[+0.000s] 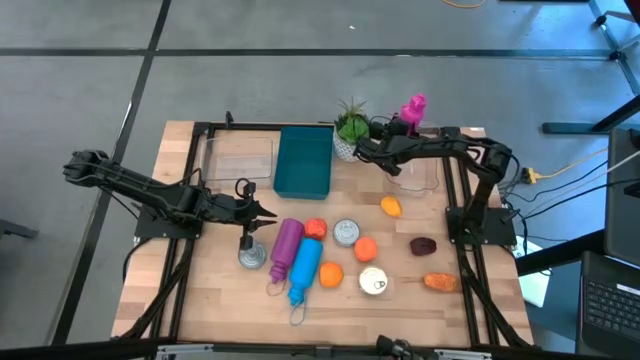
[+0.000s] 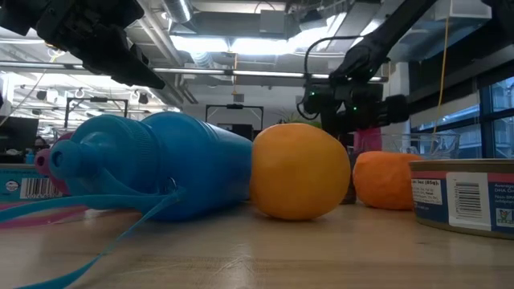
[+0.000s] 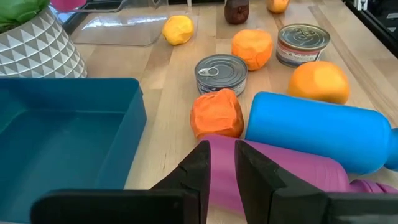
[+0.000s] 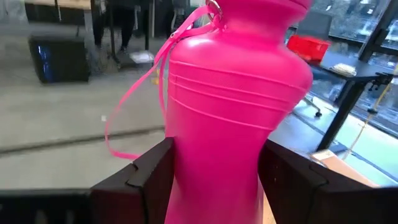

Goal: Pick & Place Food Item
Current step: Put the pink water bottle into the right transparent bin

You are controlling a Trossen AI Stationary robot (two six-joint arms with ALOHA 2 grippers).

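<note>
Right gripper (image 4: 214,177) clamps the pink bottle (image 4: 233,106) at the tabletop's far edge (no readable label); left gripper (image 3: 221,165) is nearly closed, empty.

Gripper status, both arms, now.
Left gripper: nearly closed, empty, hovering over the purple bottle.
Right gripper: closed on the pink bottle, at the table's far edge by the potted plant.

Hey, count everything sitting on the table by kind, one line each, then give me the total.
Plastic water bottles: 3 (pink, purple, blue)
Tin cans: 3
Orange or yellow food pieces: 5
Dark red food piece: 1
Teal bin: 1
Potted plant: 1
Clear trays: 2
Total: 16
</note>
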